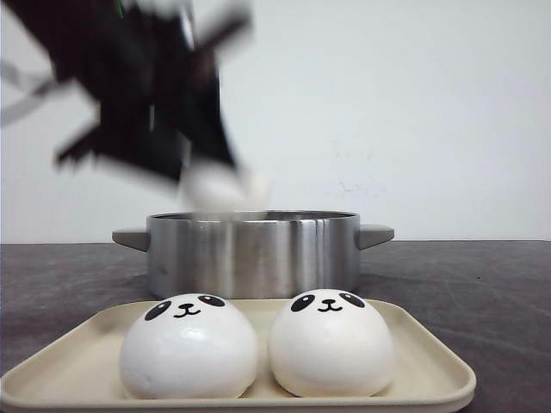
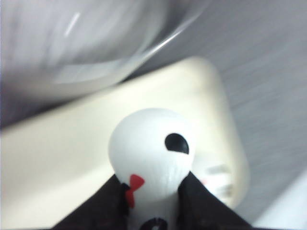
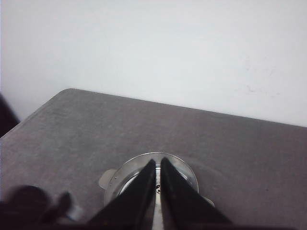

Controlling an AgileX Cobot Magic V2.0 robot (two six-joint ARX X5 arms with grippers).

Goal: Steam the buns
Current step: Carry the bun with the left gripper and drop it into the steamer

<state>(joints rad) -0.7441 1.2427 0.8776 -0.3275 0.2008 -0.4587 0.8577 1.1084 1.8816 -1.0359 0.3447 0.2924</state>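
Two white panda-faced buns sit side by side on the cream tray at the front. My left gripper, blurred by motion, is shut on a third bun and holds it just above the rim of the steel pot. In the left wrist view the fingers clamp this bun, which shows a black eye patch and a red bow. My right gripper is shut and empty, high above the pot. Black marks on white show inside the pot between its fingers.
The pot has two grey side handles and stands behind the tray on the dark grey table. A white wall is at the back. The tray and the blurred pot lie under the left gripper.
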